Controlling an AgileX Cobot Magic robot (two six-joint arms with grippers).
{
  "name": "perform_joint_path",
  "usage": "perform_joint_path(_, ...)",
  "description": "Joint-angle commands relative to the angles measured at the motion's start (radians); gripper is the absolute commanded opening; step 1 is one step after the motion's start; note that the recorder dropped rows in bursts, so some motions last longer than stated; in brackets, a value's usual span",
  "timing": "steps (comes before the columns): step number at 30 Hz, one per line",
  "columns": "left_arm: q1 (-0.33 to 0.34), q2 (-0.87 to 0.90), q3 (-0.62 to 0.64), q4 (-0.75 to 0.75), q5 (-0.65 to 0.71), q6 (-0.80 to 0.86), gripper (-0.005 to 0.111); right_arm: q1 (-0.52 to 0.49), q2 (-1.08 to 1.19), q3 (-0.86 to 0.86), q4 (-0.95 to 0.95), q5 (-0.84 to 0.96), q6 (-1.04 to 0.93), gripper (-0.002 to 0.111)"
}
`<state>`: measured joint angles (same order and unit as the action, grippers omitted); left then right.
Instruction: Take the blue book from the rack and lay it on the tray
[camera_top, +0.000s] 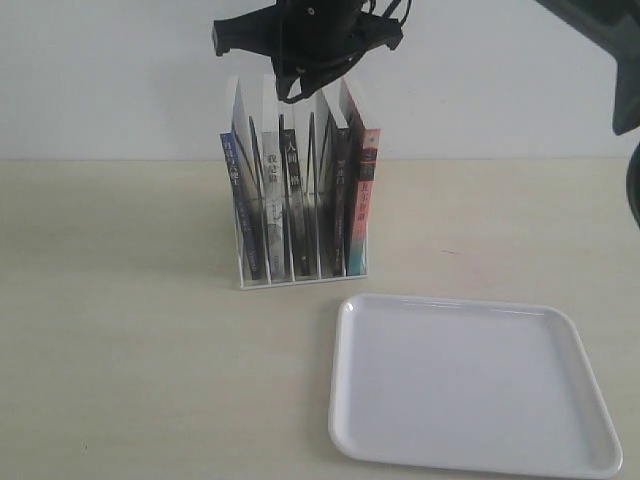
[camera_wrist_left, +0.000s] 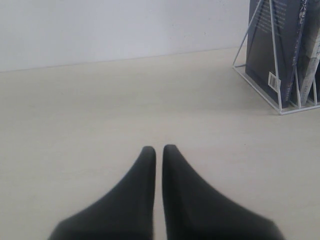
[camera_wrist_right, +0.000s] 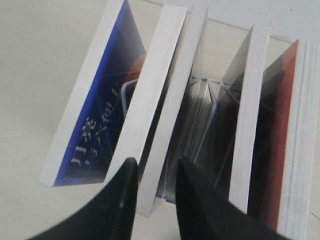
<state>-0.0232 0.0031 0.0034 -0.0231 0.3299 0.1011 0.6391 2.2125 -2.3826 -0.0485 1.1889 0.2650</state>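
The blue book (camera_top: 231, 200) stands in the leftmost slot of the white wire rack (camera_top: 300, 278), blue spine facing front. From above, its blue cover (camera_wrist_right: 100, 110) with white title and orange crescent leans outward. My right gripper (camera_wrist_right: 156, 169) hovers open just over the books' top edges, above the white-edged books beside the blue one; in the exterior view the right gripper (camera_top: 293, 88) hangs over the rack's middle. My left gripper (camera_wrist_left: 158, 150) is shut and empty, low over the bare table, with the rack (camera_wrist_left: 260, 92) and the blue book (camera_wrist_left: 272, 45) off to one side. The white tray (camera_top: 345, 400) lies empty at front right.
Several other books fill the rack's remaining slots, among them a grey-white-spined one (camera_top: 272, 200), black-spined ones (camera_top: 293, 200) and a red-covered one (camera_top: 362, 200). A pale wall runs behind the beige table (camera_top: 120, 330).
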Motion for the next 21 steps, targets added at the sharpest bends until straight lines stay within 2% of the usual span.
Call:
perform_joint_path(1, 0.002, -0.003, -0.003, -0.002, -0.016, 0.004, 0.005, -0.001, -0.002, -0.002, -0.024, -0.008, 0.001, 0.026)
perform_joint_path(3, 0.002, -0.003, -0.003, -0.002, -0.016, 0.004, 0.005, -0.001, 0.002, -0.002, -0.024, -0.01, 0.001, 0.031)
perform_joint_path(6, 0.002, -0.003, -0.003, -0.002, -0.016, 0.004, 0.005, -0.001, 0.011, -0.002, -0.027, -0.012, -0.001, 0.048)
perform_joint_path(7, 0.002, -0.003, -0.003, -0.002, -0.016, 0.004, 0.005, -0.001, 0.016, -0.002, -0.027, -0.012, -0.001, 0.05)
perform_joint_path(15, 0.002, -0.003, -0.003, -0.002, -0.016, 0.004, 0.005, -0.001, 0.034, -0.002, -0.027, -0.022, 0.004, 0.038)
perform_joint_path(21, 0.002, -0.003, -0.003, -0.002, -0.016, 0.004, 0.005, -0.001, 0.034, -0.002, -0.041, -0.027, 0.004, 0.038)
